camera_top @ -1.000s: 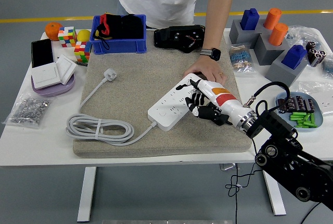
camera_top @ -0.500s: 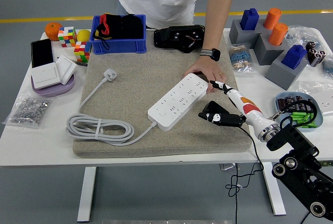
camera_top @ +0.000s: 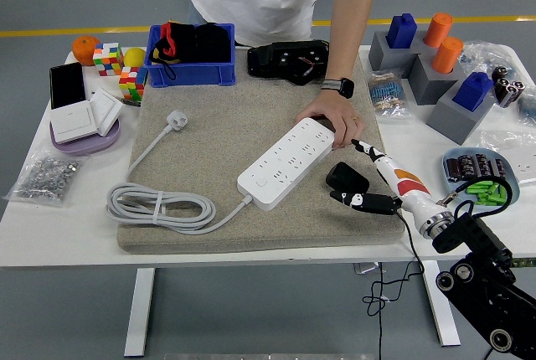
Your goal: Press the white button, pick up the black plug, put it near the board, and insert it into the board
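Note:
The white power strip lies slantwise on the grey mat. A person's hand rests on its far right end. The black plug lies on the mat just right of the strip, its black cable trailing off the table's front edge. My right hand is open beside the plug: one finger points up-left past its far side and the black fingers lie along its near edge. Nothing is lifted. The left arm is out of sight.
The strip's white cord is coiled at the mat's front left, its white plug farther back. A blue bin, cubes, wall switches and a bag of screws stand left. Grey blocks and a tray of parts stand right.
My right hand has drawn back right and toward me, off the power strip. The black plug still lies on the mat beside the strip. The person's hand stayed put.

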Controlling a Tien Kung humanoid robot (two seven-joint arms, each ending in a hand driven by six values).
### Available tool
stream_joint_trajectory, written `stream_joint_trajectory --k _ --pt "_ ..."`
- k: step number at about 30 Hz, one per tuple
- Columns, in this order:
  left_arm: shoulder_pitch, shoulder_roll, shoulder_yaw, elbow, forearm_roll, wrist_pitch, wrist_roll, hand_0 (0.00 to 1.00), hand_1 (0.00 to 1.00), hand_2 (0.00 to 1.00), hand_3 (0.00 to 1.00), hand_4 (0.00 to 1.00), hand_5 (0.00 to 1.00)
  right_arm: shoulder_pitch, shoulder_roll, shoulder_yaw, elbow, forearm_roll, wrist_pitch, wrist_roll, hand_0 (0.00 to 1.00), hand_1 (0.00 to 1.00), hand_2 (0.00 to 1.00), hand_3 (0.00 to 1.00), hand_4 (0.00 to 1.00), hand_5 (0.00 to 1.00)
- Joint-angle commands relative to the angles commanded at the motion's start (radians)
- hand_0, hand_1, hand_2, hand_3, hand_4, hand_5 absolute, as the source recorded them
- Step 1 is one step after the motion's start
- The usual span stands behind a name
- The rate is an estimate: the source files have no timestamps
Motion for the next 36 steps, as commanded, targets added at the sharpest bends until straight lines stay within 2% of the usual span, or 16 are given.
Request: stream_joint_trajectory --k 3,4,9,10,15,16,21,22,36 --pt "-0.001 0.000 -0.003 0.000 0.003 0.000 0.000 0.685 0.677 0.658 0.687 0.574 0.193 0.006 0.011 -0.013 -0.027 0.011 -0.021 0.025 0.868 0.906 0.915 0.958 0.998 0.596" --pt "-0.001 0.000 -0.002 0.000 0.001 0.000 0.000 0.685 0.677 0.658 0.688 0.574 0.191 0.009 0.018 -0.018 -0.041 0.018 -0.036 0.042 0.840 0.840 0.839 0.906 0.998 0.491" --pt "0.001 -0.001 -0.001 0.000 -0.005 0.002 -0.001 0.685 0.677 0.658 0.688 0.574 0.191 0.023 0.039 -0.042 -0.079 0.038 -0.077 0.098 0.840 0.840 0.839 0.906 0.998 0.491" --pt "0.001 -0.002 -0.002 0.000 -0.006 0.002 -0.001 0.685 0.677 0.658 0.688 0.575 0.195 0.026 0.041 -0.047 -0.083 0.041 -0.083 0.105 0.800 0.762 0.740 0.836 0.998 0.378" --pt "0.000 -0.002 -0.002 0.000 -0.006 0.002 -0.001 0.685 0.677 0.658 0.688 0.575 0.195 0.044 0.049 -0.070 -0.116 0.054 -0.115 0.145 0.800 0.762 0.740 0.836 0.998 0.378" --pt "0.000 -0.002 -0.002 0.000 -0.006 0.002 -0.001 0.685 0.677 0.657 0.686 0.574 0.194 0.048 0.052 -0.072 -0.125 0.056 -0.121 0.153 0.726 0.693 0.687 0.782 0.998 0.330" --pt "0.000 -0.004 -0.002 0.000 -0.010 0.003 -0.001 0.685 0.677 0.657 0.686 0.574 0.194 0.065 0.061 -0.078 -0.166 0.067 -0.141 0.179 0.726 0.693 0.687 0.782 0.998 0.330" --pt "0.000 -0.004 -0.002 0.000 -0.010 0.003 -0.001 0.685 0.677 0.658 0.687 0.574 0.195 0.071 0.064 -0.078 -0.176 0.068 -0.142 0.180 0.703 0.672 0.668 0.760 0.998 0.281" --pt "-0.001 -0.004 -0.003 0.000 -0.013 0.003 -0.002 0.685 0.676 0.658 0.687 0.572 0.195 0.087 0.073 -0.067 -0.237 0.066 -0.140 0.174 0.703 0.671 0.694 0.764 0.998 0.246"
